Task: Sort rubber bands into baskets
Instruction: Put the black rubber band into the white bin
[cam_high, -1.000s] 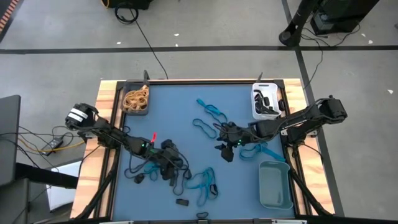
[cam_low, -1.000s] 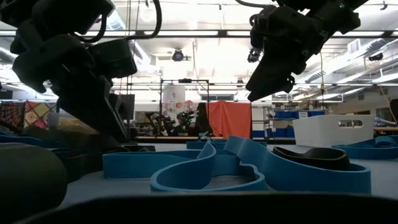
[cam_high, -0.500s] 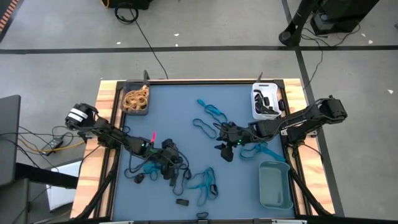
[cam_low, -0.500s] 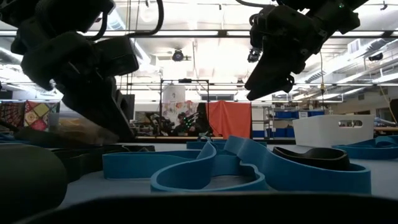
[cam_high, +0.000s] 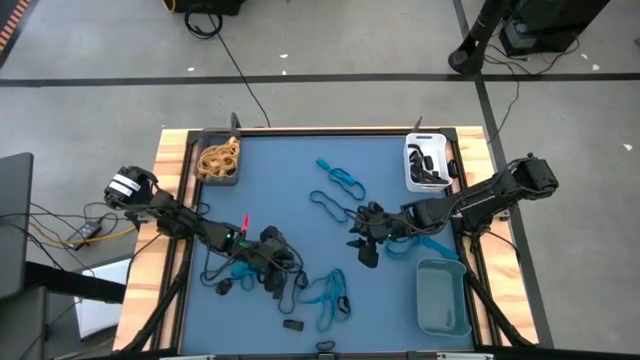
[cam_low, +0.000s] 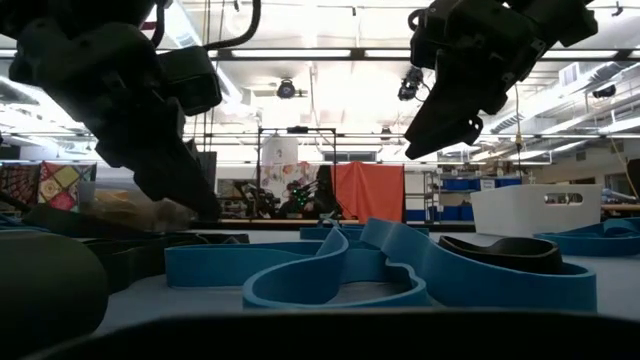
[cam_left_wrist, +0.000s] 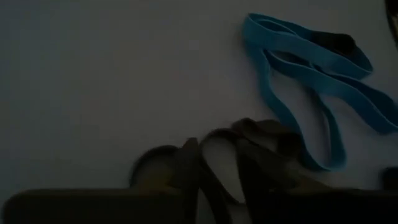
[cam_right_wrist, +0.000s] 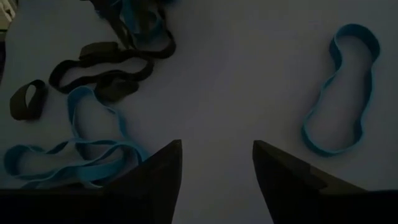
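My left gripper (cam_high: 271, 270) hangs low over a cluster of black and blue rubber bands (cam_high: 300, 285) at the table's near left. It is partly open over a black rubber band (cam_left_wrist: 249, 134). My right gripper (cam_high: 366, 248) is open and empty above bare mat near the table's middle, and its fingers (cam_right_wrist: 168, 171) stand wide apart. Loose blue bands (cam_high: 338, 180) and a black band (cam_high: 325, 203) lie flat on the mat. The dark basket (cam_high: 218, 160) holds tan bands, the white basket (cam_high: 427, 165) holds black bands, and the grey-teal basket (cam_high: 442, 297) stands near right. My left gripper has a dark loop of a black rubber band (cam_left_wrist: 217, 140) below its two parted fingers, which come from above. How the band lies below them, I cannot tell.
Blue bands (cam_low: 340, 265) and a black band (cam_low: 500, 250) lie close to the low camera. A small black piece (cam_high: 292, 324) lies near the front edge. The mat has wooden rails (cam_high: 170, 170) on both sides. Cables lie on the floor beyond the table.
My left gripper has gone up a little from the cluster of bands. My right gripper has shifted a little toward the table's near edge, staying open.
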